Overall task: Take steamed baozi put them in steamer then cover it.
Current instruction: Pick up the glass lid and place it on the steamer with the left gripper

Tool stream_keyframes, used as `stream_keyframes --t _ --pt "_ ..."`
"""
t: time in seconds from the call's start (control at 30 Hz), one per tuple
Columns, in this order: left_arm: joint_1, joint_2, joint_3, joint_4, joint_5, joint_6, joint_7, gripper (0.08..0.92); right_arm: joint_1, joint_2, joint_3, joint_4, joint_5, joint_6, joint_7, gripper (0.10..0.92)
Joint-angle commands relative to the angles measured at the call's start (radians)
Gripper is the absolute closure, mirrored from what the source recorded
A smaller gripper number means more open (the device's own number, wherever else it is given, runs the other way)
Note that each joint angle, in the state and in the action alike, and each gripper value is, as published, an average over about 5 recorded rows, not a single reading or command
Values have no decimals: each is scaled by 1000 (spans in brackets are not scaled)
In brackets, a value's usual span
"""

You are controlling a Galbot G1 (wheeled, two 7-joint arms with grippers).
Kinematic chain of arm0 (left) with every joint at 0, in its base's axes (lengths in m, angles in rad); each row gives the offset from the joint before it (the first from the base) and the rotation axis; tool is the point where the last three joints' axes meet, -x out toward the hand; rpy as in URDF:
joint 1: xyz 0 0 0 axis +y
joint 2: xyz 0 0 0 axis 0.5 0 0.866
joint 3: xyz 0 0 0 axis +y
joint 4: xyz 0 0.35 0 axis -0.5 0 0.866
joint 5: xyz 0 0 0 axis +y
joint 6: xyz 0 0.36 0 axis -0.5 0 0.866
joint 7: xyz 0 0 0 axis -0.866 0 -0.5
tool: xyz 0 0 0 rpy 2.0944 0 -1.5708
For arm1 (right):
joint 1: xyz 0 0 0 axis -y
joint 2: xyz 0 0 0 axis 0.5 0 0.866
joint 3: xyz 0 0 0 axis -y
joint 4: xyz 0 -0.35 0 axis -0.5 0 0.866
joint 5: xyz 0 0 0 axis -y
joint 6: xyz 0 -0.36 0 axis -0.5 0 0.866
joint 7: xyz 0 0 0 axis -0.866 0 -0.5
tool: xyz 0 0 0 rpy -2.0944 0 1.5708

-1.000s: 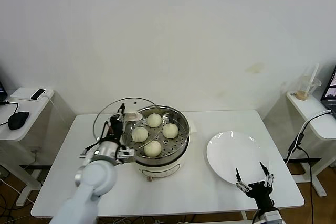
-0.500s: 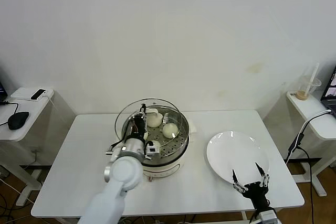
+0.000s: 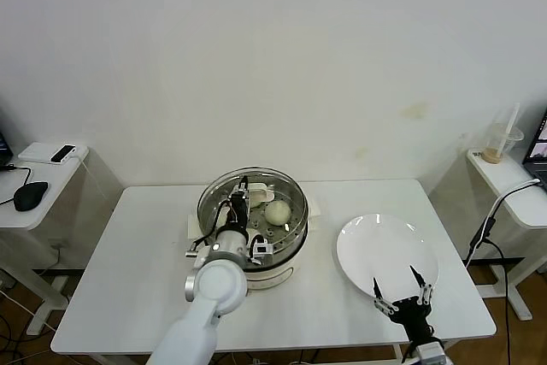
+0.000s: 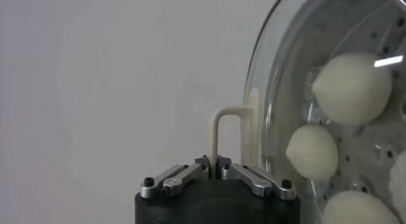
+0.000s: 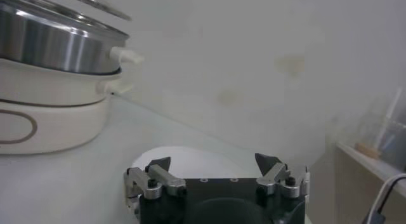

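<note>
My left gripper [image 3: 241, 192] is shut on the cream-white handle [image 4: 219, 125] of the clear glass cover [image 3: 292, 197] and holds it over the steel steamer [image 3: 289, 248] in the middle of the table. Through the glass I see steamed baozi [image 3: 276, 211] lying on the perforated tray. The left wrist view shows four baozi [image 4: 352, 87] behind the cover [image 4: 279, 79]; whether its rim rests on the pot I cannot tell. My right gripper [image 3: 400, 290] hangs open and empty at the table's front right, by the near edge of the white plate [image 3: 385, 250].
The steamer's cream-white base [image 5: 44, 117] stands to one side of the right gripper [image 5: 214, 165]. Side tables flank the white table: a phone and mouse [image 3: 30, 195] on the left, a plastic cup [image 3: 499, 144] on the right. A wall is behind.
The left gripper has carried the cover from the steamer's left side rightward to above the pot, hiding some buns behind the arm. The right gripper drifted slightly down and left.
</note>
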Motion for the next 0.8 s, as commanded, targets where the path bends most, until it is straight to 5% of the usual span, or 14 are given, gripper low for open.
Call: stream_keyframes --t 0.03,0.8 --pt "13 -24 -4 12 29 -8 -9 862 2 0 -12 0 -2 -1 1 203" --pt "26 -47 -16 44 36 -16 -35 862 4 -6 -23 -1 0 0 -1 203"
